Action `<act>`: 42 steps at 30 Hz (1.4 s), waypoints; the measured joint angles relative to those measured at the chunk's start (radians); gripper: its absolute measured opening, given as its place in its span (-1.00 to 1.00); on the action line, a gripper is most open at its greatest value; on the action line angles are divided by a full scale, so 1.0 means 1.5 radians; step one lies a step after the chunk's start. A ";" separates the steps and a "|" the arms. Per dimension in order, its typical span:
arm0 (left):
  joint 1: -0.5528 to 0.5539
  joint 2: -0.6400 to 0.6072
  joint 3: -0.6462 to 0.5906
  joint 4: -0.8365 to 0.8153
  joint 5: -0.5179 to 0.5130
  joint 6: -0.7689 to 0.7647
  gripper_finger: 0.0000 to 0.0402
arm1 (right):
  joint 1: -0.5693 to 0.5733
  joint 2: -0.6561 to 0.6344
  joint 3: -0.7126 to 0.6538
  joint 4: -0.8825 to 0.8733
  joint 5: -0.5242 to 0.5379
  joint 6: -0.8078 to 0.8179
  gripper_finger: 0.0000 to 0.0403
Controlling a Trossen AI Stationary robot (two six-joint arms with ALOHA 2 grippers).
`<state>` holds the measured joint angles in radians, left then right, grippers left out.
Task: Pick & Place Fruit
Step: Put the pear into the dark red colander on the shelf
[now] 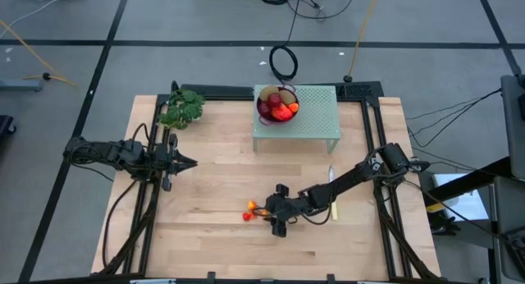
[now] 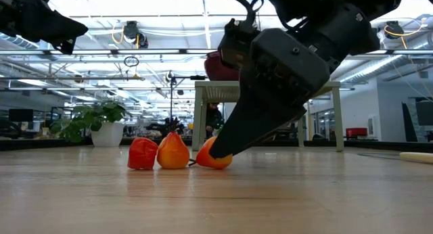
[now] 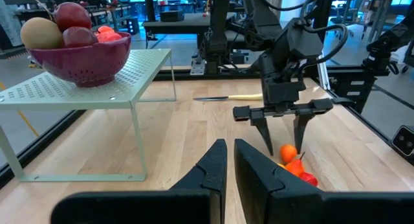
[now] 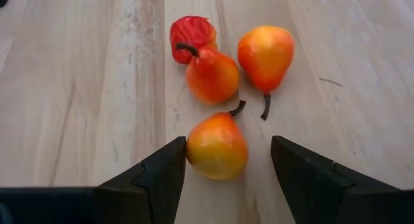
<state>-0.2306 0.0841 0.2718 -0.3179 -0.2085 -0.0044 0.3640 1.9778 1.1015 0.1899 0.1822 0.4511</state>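
A: Start at the left. How does that arm sit?

B: The left arm is held up above the table's left side, pointing toward the middle. The left gripper (image 1: 187, 162) hangs over bare wood, fingers pressed together with nothing between them. Just behind it, at the table's far left corner, stands a leafy plant in a white pot.

A: And the middle?

B: A pale green rack (image 1: 316, 130) stands at the far edge with a purple bowl (image 1: 277, 104) on its left end. In the bowl: a kiwi (image 3: 40, 32), two dark red fruits (image 3: 71, 15) and something orange-red (image 3: 108, 35).

A: The right arm?

B: It reaches in from the right edge, bent at the elbow and slanting down to the near middle of the table. The right gripper (image 4: 226, 158) is spread, tips at the wood, around one small orange pear (image 4: 217, 145). One finger (image 4: 158, 174) touches the pear's side; the other stands apart from it. It isn't pinched.

A: The other small ones?

B: Three more (image 4: 213, 56) lie just beyond it: two pears and a red piece, bunched together. A yellow-handled knife (image 1: 332, 194) lies under the forearm.

A: Any writing?

B: None I can read.
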 joint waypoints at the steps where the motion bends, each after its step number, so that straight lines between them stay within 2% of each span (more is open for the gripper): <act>1: 0.000 0.000 0.000 0.000 0.000 0.000 -0.84 | -0.002 0.000 0.000 0.000 0.000 -0.002 0.10; 15: 0.000 0.000 0.000 0.000 0.000 0.000 -0.84 | -0.003 0.000 0.000 0.000 0.003 -0.012 0.09; 35: 0.000 0.000 0.000 0.000 0.000 -0.001 -0.84 | -0.003 0.001 0.000 -0.001 0.000 -0.012 -0.26; 42: 0.000 0.000 0.000 0.000 0.000 -0.002 -0.84 | -0.003 0.001 0.000 0.000 0.000 -0.012 -0.32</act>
<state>-0.2306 0.0840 0.2718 -0.3180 -0.2085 -0.0074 0.3588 1.9785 1.1015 0.1893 0.1825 0.4324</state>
